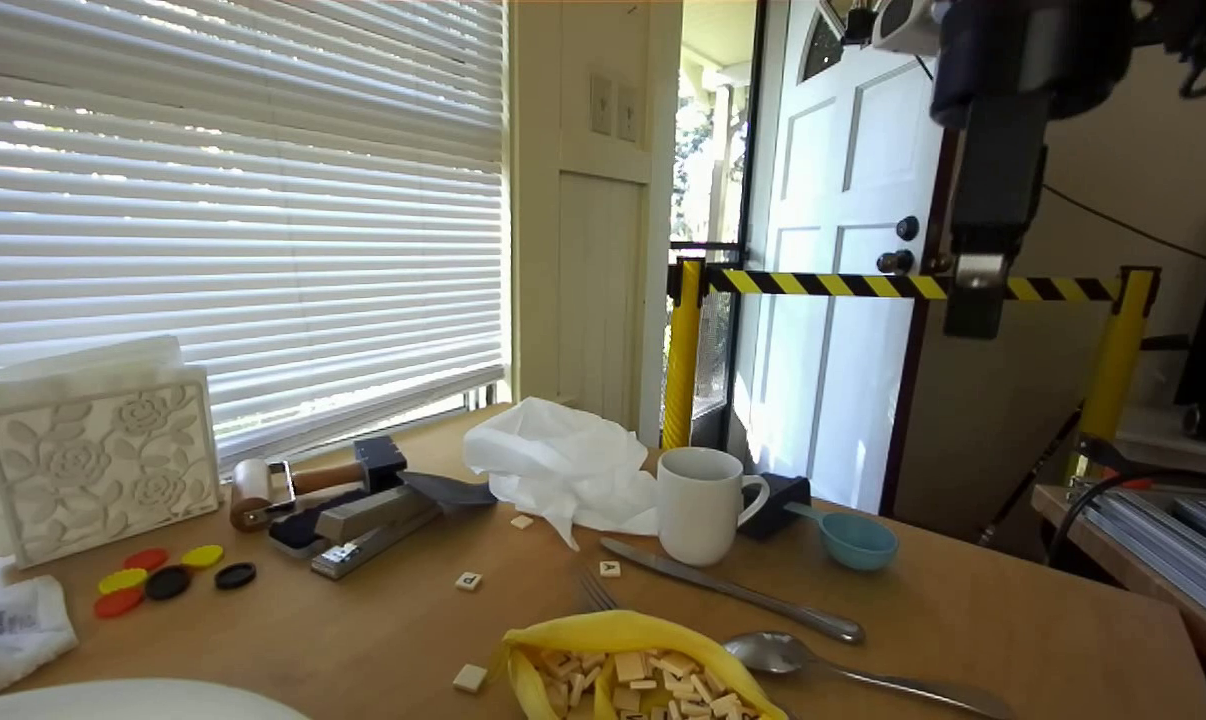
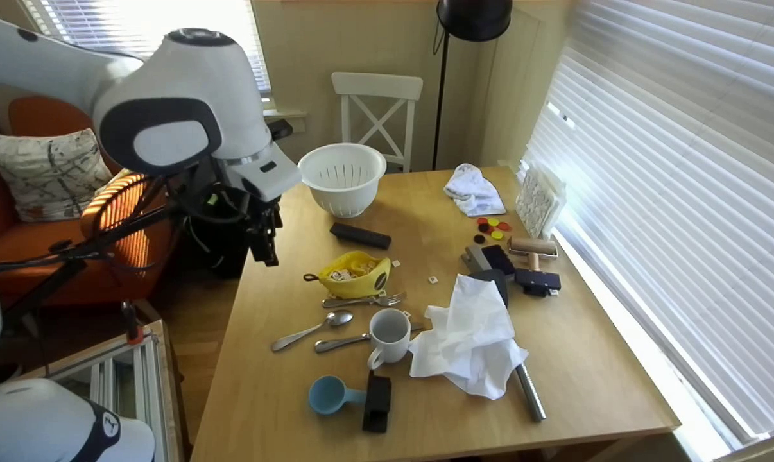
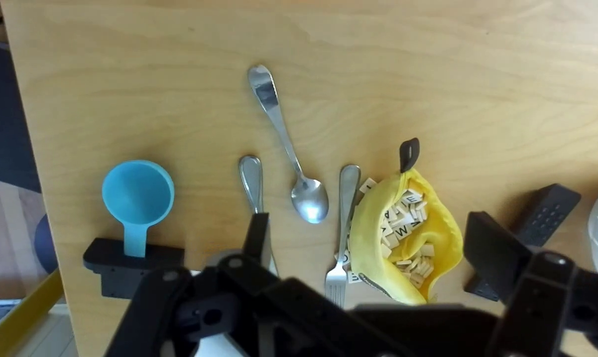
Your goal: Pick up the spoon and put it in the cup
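The silver spoon (image 3: 310,199) lies flat on the wooden table, and it shows in both exterior views (image 1: 768,652) (image 2: 339,317). The white cup (image 2: 387,333) stands upright beside it, its handle to the side; it also shows in an exterior view (image 1: 698,510). In the wrist view the cup is mostly or wholly hidden behind the gripper. My gripper (image 3: 369,233) is open and empty, its fingers wide apart. It hangs well above the table in both exterior views (image 1: 978,300) (image 2: 268,247). In the wrist view the spoon's bowl lies between the finger lines, nearer the left finger.
A knife (image 1: 733,590) lies close beside the cup. A fork (image 3: 347,198) lies between the spoon and a yellow pouch (image 3: 373,238) of letter tiles. A blue scoop (image 2: 327,394) rests by a black block (image 2: 377,404). Crumpled white paper (image 2: 467,340) is beside the cup.
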